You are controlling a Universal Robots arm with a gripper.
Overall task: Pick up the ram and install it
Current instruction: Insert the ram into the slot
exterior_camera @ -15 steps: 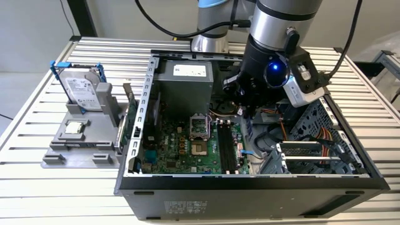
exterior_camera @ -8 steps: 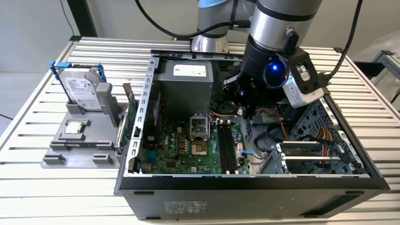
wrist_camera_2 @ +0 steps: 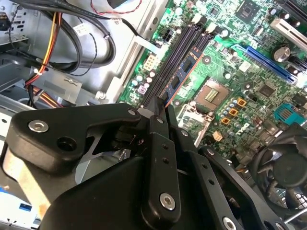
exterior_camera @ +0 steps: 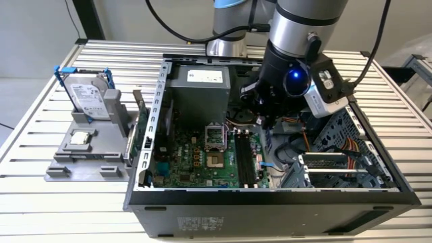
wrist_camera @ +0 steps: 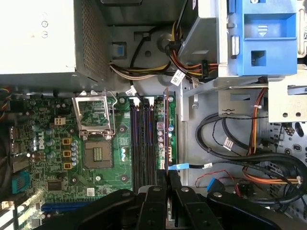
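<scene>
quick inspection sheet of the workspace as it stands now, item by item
surface: slatted metal table carrying an open computer case.
job's things: ram held edge-on above the memory slots, beside the empty processor socket.
clutter: hard drive upright in a grey holder with a small processor chip.
grippers: gripper shut on the ram, inside the case.
cables: orange, yellow and black bundles along the case wall.
surroundings: nothing seen.
</scene>
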